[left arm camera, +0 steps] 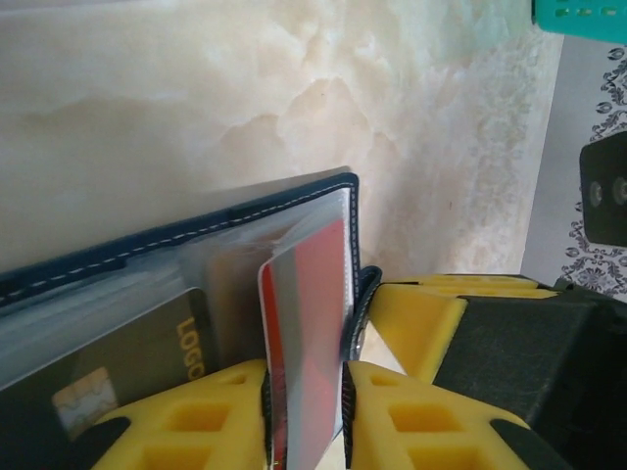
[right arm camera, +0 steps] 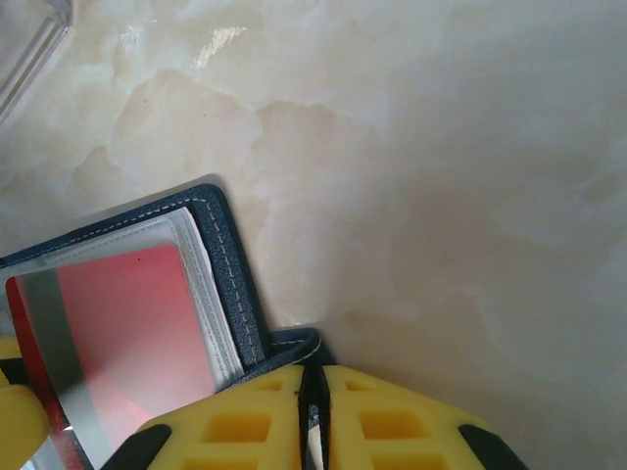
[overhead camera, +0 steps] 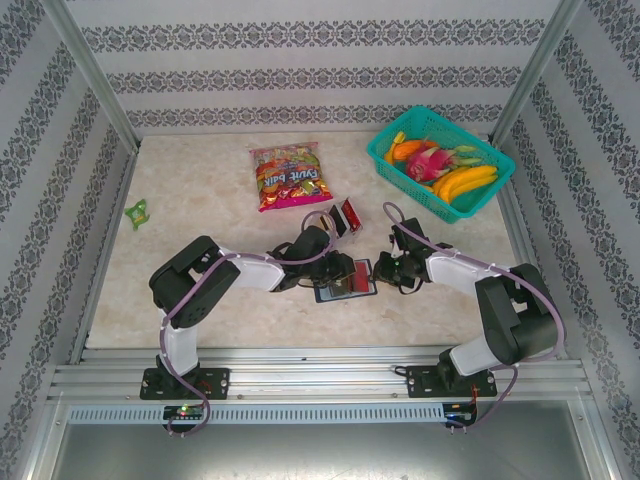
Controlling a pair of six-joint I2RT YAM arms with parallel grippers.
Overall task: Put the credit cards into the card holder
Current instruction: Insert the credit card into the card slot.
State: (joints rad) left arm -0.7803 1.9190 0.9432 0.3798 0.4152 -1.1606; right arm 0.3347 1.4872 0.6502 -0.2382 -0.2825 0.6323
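Observation:
The navy card holder point(overhead camera: 345, 289) lies open on the marble table between both grippers. A red card point(left arm camera: 309, 294) stands partly inside its clear right-hand slot, beside a dark card with gold print point(left arm camera: 137, 362) in another slot. My left gripper point(left arm camera: 306, 380) straddles the red card's near end, its yellow jaws slightly parted with a gap on the right side, so it is open. My right gripper point(right arm camera: 313, 380) is partly open around the card holder's point(right arm camera: 230, 264) navy tab at its near corner. The red card point(right arm camera: 127, 323) shows through the sleeve. More cards point(overhead camera: 345, 216), red and dark, sit behind the grippers.
A colourful snack bag point(overhead camera: 287, 175) lies at the back centre. A teal basket point(overhead camera: 430, 113) of toy fruit stands at the back right. A small green item point(overhead camera: 136, 212) rests at the far left. A clear plastic corner point(right arm camera: 29, 39) lies beyond the holder.

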